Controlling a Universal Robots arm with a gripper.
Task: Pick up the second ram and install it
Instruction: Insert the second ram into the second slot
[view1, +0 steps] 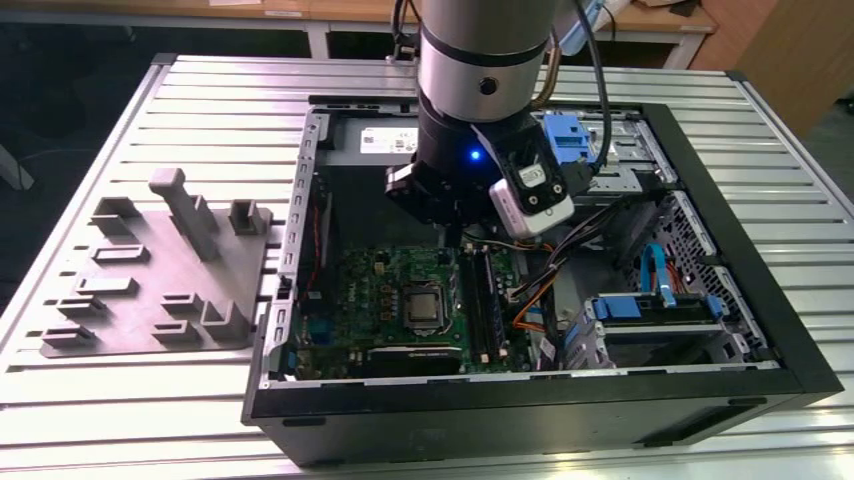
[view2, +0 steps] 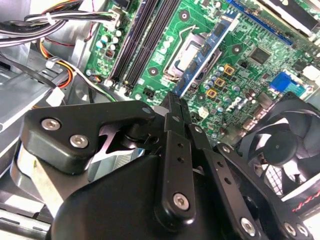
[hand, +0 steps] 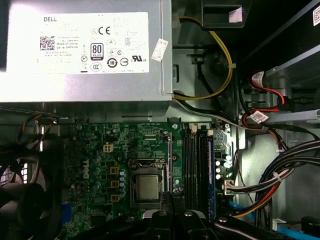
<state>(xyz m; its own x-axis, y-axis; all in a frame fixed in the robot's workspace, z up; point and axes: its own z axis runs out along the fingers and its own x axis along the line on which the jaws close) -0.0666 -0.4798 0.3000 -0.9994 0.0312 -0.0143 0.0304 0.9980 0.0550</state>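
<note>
My gripper (view2: 174, 100) hangs low inside the open computer case (view1: 534, 405), over the green motherboard (hand: 100, 150). Its two black fingers (view2: 170, 130) are pressed together, and I see a thin ram stick between them. In the first wrist view the gripper (hand: 173, 194) lies between the silver processor socket (hand: 147, 187) and the long black ram slots (hand: 195, 165). A narrow blue-edged stick (hand: 210, 170) stands in the slot farthest from the socket. In the exterior view the wrist hides most of the gripper (view1: 455, 238).
The grey power-supply box (hand: 85, 50) borders the board. Cable bundles (hand: 280, 175) and a blue drive caddy (view1: 654, 305) crowd the side beyond the slots. A black fan (view2: 285, 145) sits on the other side. A grey fixture (view1: 160, 270) lies on the table at the exterior view's left.
</note>
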